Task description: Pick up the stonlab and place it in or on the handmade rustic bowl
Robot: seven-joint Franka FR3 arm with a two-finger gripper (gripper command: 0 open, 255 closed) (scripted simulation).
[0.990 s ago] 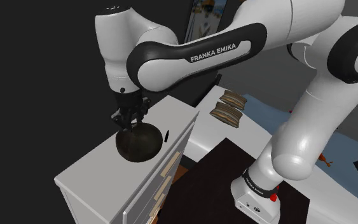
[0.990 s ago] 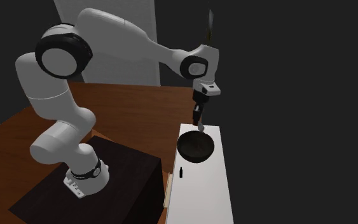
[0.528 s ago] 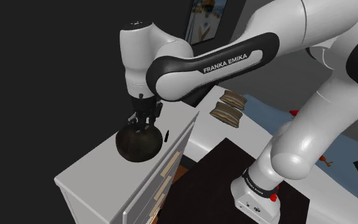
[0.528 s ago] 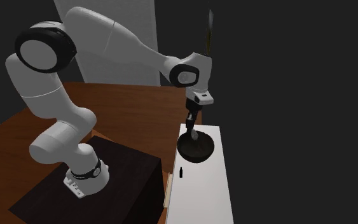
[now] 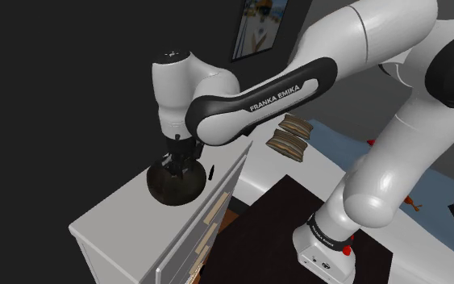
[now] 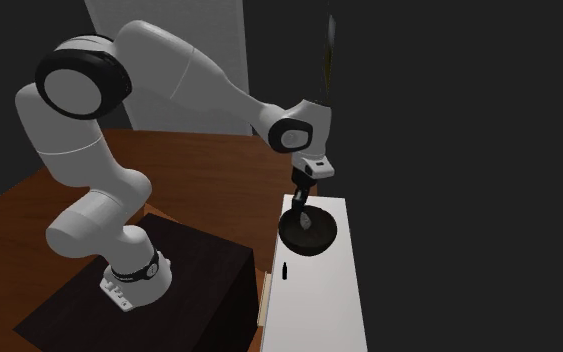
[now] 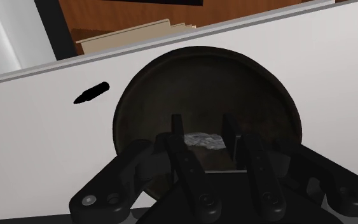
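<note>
One white cabinet top [image 5: 128, 214] fills the lower left of the shoulder view, with drawer fronts [image 5: 191, 242] down its near side. A dark round bowl [image 5: 177, 187] sits on it, left of frame centre. The gripper [image 5: 177, 164] hangs straight down over the bowl, its tips inside the rim. Just right of the bowl and apart from it, a small black object [image 5: 210, 172], capsule-shaped, lies on the same top. Further right, past the cabinet's edge, two brown striped stacks [image 5: 289, 135] sit side by side on a pale surface. The dark stand [image 5: 285, 218] is at lower right and carries the base of the arm [image 5: 257, 101].

Second exterior view: the stand is at lower left, with brown wood floor [image 6: 189, 170] behind it. The arm arcs rightward to the cabinet top at lower centre-right. The bowl is at the top's far end, with the gripper reaching into it. A pale lump at the fingertips is the stonlab [image 6: 306, 218]. The small black object lies nearer the camera by the top's left edge, well apart from the bowl.

Wrist view: the small black object lies on the white top beside the bowl, not touching it. The bowl's inside is dark and rough. The two fingers [image 7: 177, 137] stand apart and clasp the stonlab, which is grey and mottled, one finger against each of its sides. It sits low within the bowl walls. Cannot tell whether it touches the bowl's floor.
</note>
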